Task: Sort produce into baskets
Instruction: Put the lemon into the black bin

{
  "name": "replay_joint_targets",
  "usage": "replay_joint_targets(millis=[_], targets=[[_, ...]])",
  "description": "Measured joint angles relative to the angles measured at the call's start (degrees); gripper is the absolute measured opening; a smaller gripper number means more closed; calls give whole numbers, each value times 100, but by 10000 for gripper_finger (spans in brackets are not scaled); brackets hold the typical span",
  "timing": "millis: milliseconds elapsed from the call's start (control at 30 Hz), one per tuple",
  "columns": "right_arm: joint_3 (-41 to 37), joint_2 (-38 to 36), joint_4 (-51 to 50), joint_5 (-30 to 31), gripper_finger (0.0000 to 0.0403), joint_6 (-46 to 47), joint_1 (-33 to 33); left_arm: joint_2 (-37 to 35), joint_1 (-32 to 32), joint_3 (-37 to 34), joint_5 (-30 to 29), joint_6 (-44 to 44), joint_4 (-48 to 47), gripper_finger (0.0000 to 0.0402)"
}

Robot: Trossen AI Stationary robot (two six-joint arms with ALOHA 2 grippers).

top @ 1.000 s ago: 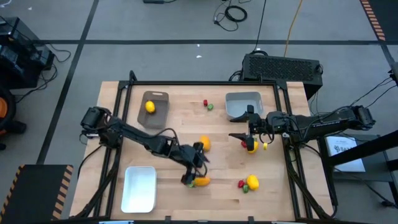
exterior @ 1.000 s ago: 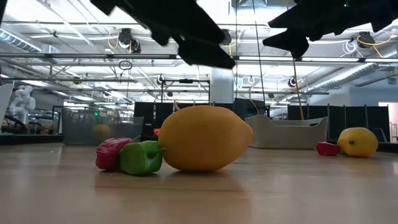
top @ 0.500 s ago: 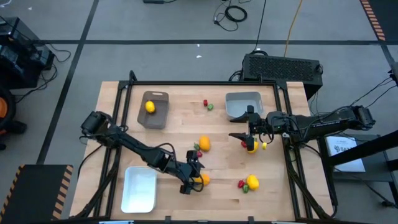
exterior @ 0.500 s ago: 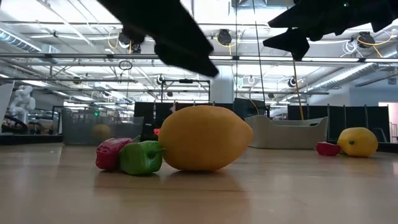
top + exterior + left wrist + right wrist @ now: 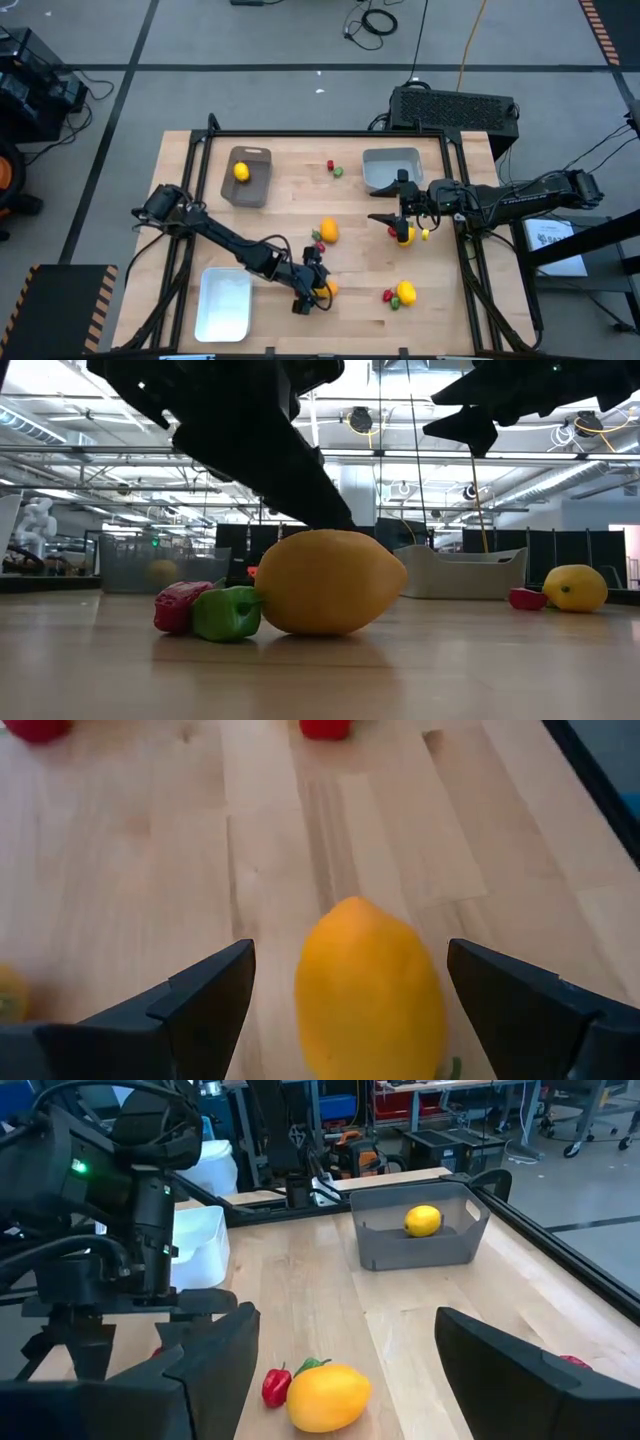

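Note:
An orange fruit [image 5: 370, 985] lies on its side on the wooden table near the front edge, with a small green piece at its end. My left gripper [image 5: 350, 960] slants down over it, open, one finger on each side and a gap showing on both. In the high view that gripper [image 5: 316, 290] covers part of the fruit [image 5: 327, 288]. My right gripper [image 5: 392, 222] hangs open above a yellow fruit [image 5: 403, 236] at the table's right. The brown-grey basket [image 5: 247, 188] holds a yellow lemon [image 5: 241, 171]. The grey-blue basket [image 5: 390, 170] and white basket [image 5: 224, 303] show no produce.
A second orange fruit [image 5: 327, 231] with a red piece lies mid-table. A yellow fruit [image 5: 405, 292] with red and green pieces sits front right. A red and a green piece [image 5: 334, 168] lie between the two far baskets. A black frame rims the table.
My left gripper has moved toward the table's near edge and come down, rolling a little, from beside the mid-table orange fruit to the orange fruit at the front, which its open fingers now flank. The fruit has stayed where it was.

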Motion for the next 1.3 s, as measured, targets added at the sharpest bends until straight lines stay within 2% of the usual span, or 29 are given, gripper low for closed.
replay_joint_targets(millis=[267, 767, 1100, 1300], targets=[[0, -1, -24, 1, 290, -2, 0, 264, 68, -4, 225, -163, 9, 338], [0, 0, -118, 1, 290, -4, 0, 310, 180, -4, 516, -181, -2, 336], [0, 0, -118, 3, 290, -3, 0, 310, 180, -4, 558, -271, -41, 273], [0, 0, -118, 1, 290, -3, -1, 310, 180, -4, 599, -275, -41, 266]])
